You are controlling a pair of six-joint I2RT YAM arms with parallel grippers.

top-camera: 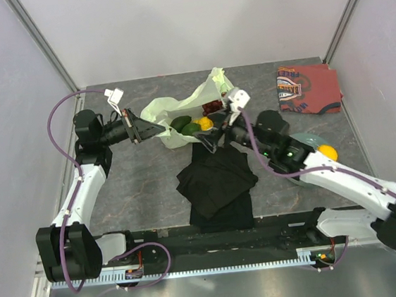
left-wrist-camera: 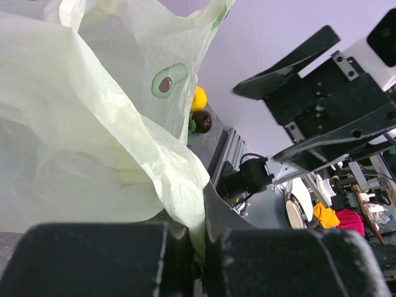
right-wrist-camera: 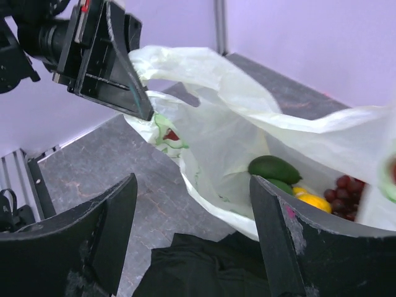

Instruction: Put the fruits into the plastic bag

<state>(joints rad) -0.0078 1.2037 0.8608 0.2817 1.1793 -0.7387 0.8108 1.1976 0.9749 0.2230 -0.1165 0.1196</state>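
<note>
**Plastic bag** (top-camera: 179, 108): pale yellow-green with avocado prints, slumped at mid-table, its mouth open toward the near side.

**Fruits in the mouth:** two green fruits (top-camera: 186, 126), a yellow fruit (top-camera: 205, 123) and a dark red grape bunch (top-camera: 213, 107) lie close together.

**Left gripper** (top-camera: 141, 131): clamped on the bag's left rim. The thin film is pinched between its fingers (left-wrist-camera: 124, 260) and held up off the table (top-camera: 139, 190).

**Right gripper** (top-camera: 208, 142): just in front of the bag's mouth, jaws spread wide with nothing between them. It is above the far edge of a folded black cloth (top-camera: 216, 185) that meets the bag's near lip.

**Right of the bag:** a grey-green plate (top-camera: 310, 140), partly under the right arm, carries a yellow-orange fruit (top-camera: 327, 152). In the left wrist view, a dark maroon round fruit (left-wrist-camera: 202, 121) sits just beside a yellow one, past the bag's edge.

**Far right corner:** a red-orange patterned cloth (top-camera: 309, 88) lies well apart from the bag.
</note>
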